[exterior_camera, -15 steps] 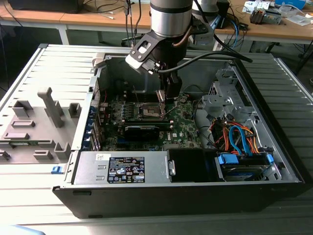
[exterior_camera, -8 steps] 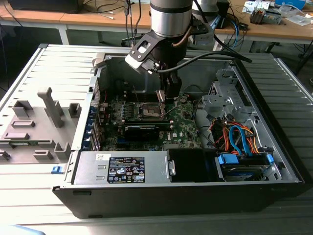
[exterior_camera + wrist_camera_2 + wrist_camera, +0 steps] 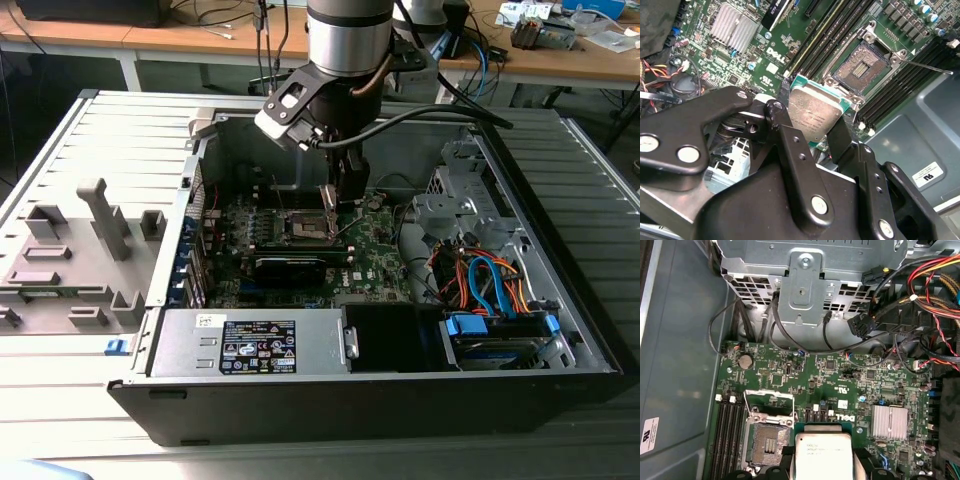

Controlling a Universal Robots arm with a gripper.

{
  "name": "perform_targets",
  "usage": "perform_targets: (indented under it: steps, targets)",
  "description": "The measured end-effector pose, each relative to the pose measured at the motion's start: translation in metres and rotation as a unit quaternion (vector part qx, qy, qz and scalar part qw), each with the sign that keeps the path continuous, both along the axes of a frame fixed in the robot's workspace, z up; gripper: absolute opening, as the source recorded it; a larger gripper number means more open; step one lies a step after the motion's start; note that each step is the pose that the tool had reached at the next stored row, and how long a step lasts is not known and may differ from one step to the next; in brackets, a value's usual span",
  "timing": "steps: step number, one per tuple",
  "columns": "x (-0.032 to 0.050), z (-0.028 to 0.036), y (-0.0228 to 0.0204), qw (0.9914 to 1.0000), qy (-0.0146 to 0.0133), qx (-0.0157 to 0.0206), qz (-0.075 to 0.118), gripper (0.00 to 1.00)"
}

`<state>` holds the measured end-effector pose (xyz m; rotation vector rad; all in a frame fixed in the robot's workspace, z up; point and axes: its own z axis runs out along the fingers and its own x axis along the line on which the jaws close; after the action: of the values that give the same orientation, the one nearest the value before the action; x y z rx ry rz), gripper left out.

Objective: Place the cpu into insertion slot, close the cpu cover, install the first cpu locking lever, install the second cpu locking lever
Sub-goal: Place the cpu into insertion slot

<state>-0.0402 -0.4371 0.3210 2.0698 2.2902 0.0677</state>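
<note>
the cpu (image 3: pixel 815 112), silvery top facing up, is pinched by its edges between the black fingers (image 3: pixel 785 131) of the gripper (image 3: pixel 812 125), tilted in the air just beside the insertion slot (image 3: pixel 860 67) and not yet in it. the slot lies bare with its dark centre showing. in the first wrist view the cpu cover (image 3: pixel 770 392) stands swung open at one edge of the slot. long black memory slots (image 3: pixel 727 440) run right beside the slot on the green board (image 3: pixel 840 375). a ribbed silver heatsink (image 3: pixel 888 422) sits on the slot's opposite side, beyond the cpu. in the exterior view the gripper hangs close over the slot inside the open computer case (image 3: pixel 560 200), with coloured cables (image 3: pixel 480 275) well apart from the slot toward the exterior view's right.
</note>
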Motion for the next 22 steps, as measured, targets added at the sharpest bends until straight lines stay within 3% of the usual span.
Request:
perform_targets:
  steps: [22]
  targets:
    - [0.0000,-0.0006,0.0000,0.99971,0.0000,-0.0013,-0.024,0.55]
